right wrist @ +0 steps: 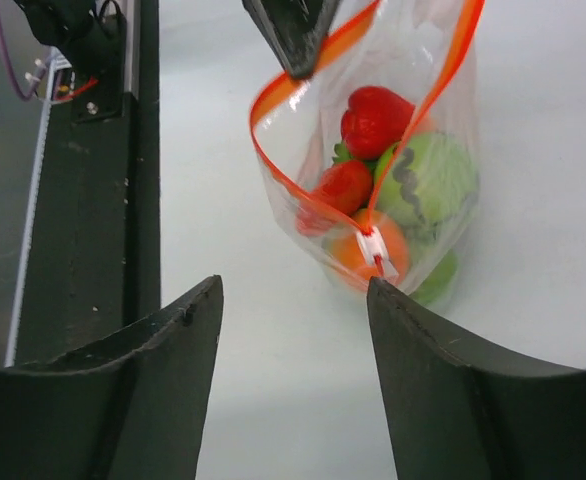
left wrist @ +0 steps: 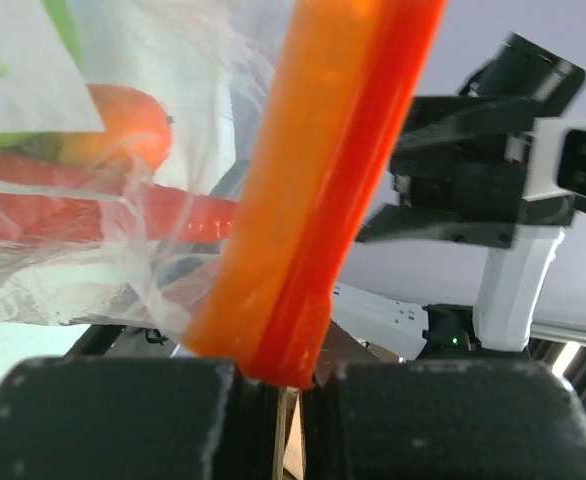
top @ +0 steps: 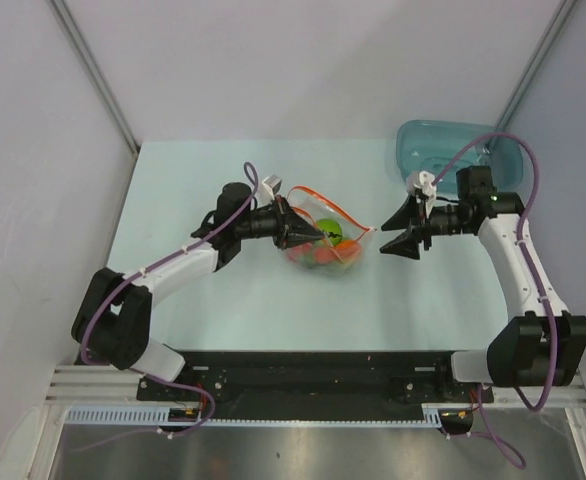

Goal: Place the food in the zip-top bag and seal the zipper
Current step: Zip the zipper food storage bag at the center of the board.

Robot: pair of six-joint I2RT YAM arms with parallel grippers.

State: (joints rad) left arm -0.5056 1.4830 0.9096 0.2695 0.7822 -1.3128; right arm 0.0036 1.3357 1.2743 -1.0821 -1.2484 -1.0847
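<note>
The clear zip-top bag [top: 325, 245] sits mid-table with the food inside: a green ball [right wrist: 428, 180], red pieces [right wrist: 373, 118] and an orange-yellow one [right wrist: 358, 262]. Its red-orange zipper [top: 323, 196] gapes open; a white slider [right wrist: 375, 250] sits at the end nearest the right gripper. My left gripper [top: 311, 235] is shut on the zipper strip [left wrist: 318, 190] at the bag's near-left mouth edge. My right gripper [top: 392, 228] is open and empty just right of the bag, its fingers [right wrist: 168, 350] either side of the slider end, not touching it.
A translucent teal tray [top: 443, 150] lies at the table's back right, behind the right arm. The black base rail [right wrist: 83, 200] runs along the near table edge. Grey walls close the sides and the back.
</note>
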